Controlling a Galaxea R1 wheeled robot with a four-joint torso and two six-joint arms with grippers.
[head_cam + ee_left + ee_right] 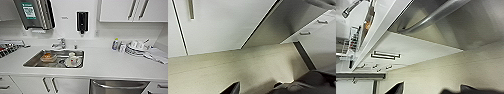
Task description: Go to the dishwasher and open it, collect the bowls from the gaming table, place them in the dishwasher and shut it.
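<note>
Head view looks down on a white, smooth worktop [105,62] with a steel sink [31,63] let into it; a chrome tap [60,43] stands behind the basin so water falls inside. In the sink sit a shallow bowl [48,57] with something orange-brown in it and a white cup on a plate [73,61], left there, I judge, for washing. At the right, crockery is piled on a rack [136,48] beside a small bottle [115,44], handy to the tap. A black dispenser [82,21] hangs on the wall above.

The dishwasher [117,87] is under the worktop at the lower right, brushed steel with a curved bar handle across its top, apparently closed; white cupboard doors [50,85] with slim bar handles flank it.

Right wrist view, from low down, shows the round steel handle [436,16] standing clear of the door face, near the camera, above a pale floor [448,72]. I cannot tell whether either gripper is released or clenched
</note>
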